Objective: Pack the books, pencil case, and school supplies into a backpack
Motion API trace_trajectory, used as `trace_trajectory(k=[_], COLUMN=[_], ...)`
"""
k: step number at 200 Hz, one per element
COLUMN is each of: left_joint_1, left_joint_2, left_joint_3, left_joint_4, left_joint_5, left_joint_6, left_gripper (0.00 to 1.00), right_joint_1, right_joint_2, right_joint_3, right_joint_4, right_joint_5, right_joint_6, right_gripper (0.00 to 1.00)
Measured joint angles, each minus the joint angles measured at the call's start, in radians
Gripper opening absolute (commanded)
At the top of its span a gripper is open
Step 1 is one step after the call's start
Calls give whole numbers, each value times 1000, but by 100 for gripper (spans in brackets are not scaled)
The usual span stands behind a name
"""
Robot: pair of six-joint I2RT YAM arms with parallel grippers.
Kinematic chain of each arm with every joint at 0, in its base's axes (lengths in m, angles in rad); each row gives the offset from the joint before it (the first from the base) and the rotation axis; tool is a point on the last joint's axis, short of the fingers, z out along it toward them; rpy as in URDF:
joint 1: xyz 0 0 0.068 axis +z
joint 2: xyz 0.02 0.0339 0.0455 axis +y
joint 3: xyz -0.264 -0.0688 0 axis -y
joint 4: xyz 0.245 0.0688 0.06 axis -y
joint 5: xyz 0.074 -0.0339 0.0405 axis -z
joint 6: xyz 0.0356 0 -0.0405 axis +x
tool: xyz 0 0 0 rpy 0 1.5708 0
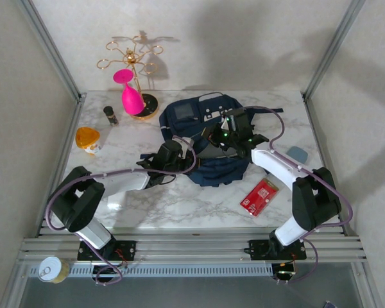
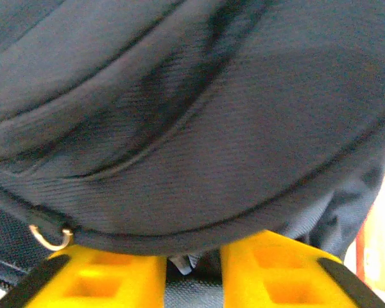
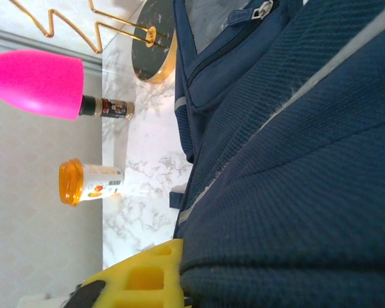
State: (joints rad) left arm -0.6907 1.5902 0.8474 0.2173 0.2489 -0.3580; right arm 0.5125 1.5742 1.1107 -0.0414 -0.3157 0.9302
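Cloth of the navy backpack [image 1: 205, 138] at centre frame is twill-woven, rumpled, grey-striped — we see the left claw [image 2: 192, 268] slightly parted against it, the right claw [image 1: 218, 136] closed.

Bright, diffuse lighting; soft shadows on rear wall [image 1: 212, 45]. Left wrist view blurred at close range on backpack [image 2: 199, 128] fabric.

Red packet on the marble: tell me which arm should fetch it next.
Right, probably. The red packet lies at the right front, close beside the right arm; the right gripper is at the backpack just beyond it. The left gripper is at the backpack's left edge, farther off.
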Motion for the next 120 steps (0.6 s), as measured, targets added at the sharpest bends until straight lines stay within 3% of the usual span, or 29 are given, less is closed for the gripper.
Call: trace_trajectory(k=[39, 120], left_joint_1=[59, 110], left_joint_2=[-66, -82], left_joint_3=[0, -33], left_joint_4=[-53, -58], left_joint_5=[111, 216], left_joint_6=[63, 166], left_gripper=[46, 38], right_joint_1=[-24, -34], right_joint_2=[0, 0], right_joint_3=[4, 6], right_joint_4=[0, -2], right_joint_5=[-34, -52], right_joint_6=[2, 2], right_gripper=[0, 0])
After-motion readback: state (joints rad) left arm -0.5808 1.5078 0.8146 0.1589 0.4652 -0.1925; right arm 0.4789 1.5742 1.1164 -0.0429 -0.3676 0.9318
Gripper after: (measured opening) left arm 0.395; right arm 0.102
